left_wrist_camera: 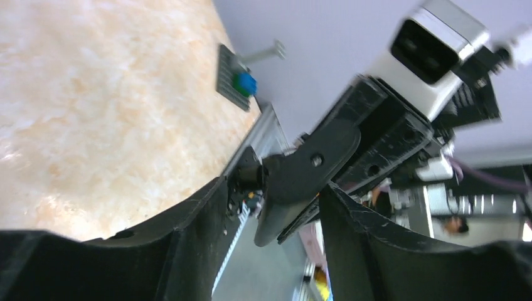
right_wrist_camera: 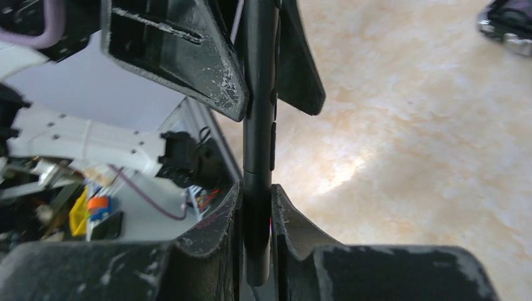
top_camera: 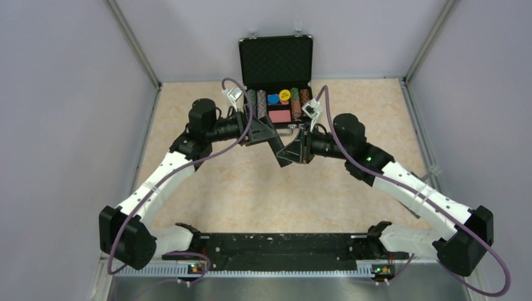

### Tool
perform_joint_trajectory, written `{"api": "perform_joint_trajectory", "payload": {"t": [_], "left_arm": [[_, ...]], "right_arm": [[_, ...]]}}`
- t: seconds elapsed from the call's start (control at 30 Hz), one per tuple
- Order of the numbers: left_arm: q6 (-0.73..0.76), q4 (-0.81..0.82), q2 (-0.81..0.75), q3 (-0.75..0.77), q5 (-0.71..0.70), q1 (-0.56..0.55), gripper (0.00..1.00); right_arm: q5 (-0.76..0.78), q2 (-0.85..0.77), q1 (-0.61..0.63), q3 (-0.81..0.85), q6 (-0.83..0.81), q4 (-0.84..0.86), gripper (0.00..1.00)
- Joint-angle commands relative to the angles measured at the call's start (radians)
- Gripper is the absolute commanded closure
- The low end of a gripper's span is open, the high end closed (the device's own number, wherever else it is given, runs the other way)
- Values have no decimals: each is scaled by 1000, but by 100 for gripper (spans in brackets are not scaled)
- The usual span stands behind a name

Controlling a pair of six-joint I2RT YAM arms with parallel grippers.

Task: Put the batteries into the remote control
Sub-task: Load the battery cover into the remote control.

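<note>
The remote control [right_wrist_camera: 259,94] is a slim black bar seen edge-on, held in the air above the table. My right gripper [right_wrist_camera: 257,191] is shut on one end of it. Its other end [left_wrist_camera: 283,210] reaches between the fingers of my left gripper [left_wrist_camera: 274,188], which stand wide apart and do not touch it. In the top view both grippers, the left [top_camera: 266,133] and the right [top_camera: 293,150], meet just in front of the chip case, with the remote [top_camera: 283,157] between them. The batteries are out of view.
An open black case [top_camera: 276,63] of coloured chips stands at the back middle, right behind the grippers. Side walls bound the beige table [top_camera: 251,188] on the left and right. A small grey ribbed piece with a blue-green part [left_wrist_camera: 237,81] sits at the table's edge.
</note>
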Motion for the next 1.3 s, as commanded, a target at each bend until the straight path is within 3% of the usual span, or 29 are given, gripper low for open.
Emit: {"api": "perform_joint_trajectory", "payload": {"t": [0.0,0.1,0.27,0.5,0.63,0.73,0.87,0.93,1.07,1.27], "left_arm": [[-69,-69,-52,-47,-325,-8,39],[-114,-67,-52,-59,-436,-17,36],[-176,61,-32,-55,-450,-36,33],[-154,23,10,-46,-453,-65,35],[-31,-98,21,16,-498,-98,36],[-21,-102,11,19,-526,-103,47],[-12,-115,5,22,-534,-104,72],[-3,-119,10,29,-509,-104,79],[11,-131,23,47,-448,-103,94],[53,-140,-13,60,-402,-103,100]], "right_arm": [[236,19,40,35,-51,49,88],[319,62,82,56,-92,39,88],[394,103,129,60,-106,44,90],[472,138,164,98,-112,14,90],[491,150,165,119,-113,-18,89],[490,159,166,125,-109,-31,89],[488,171,167,137,-95,-45,85],[463,175,167,146,-84,-50,82],[410,183,167,187,-61,-93,67],[360,139,166,219,-12,-142,13]]}}
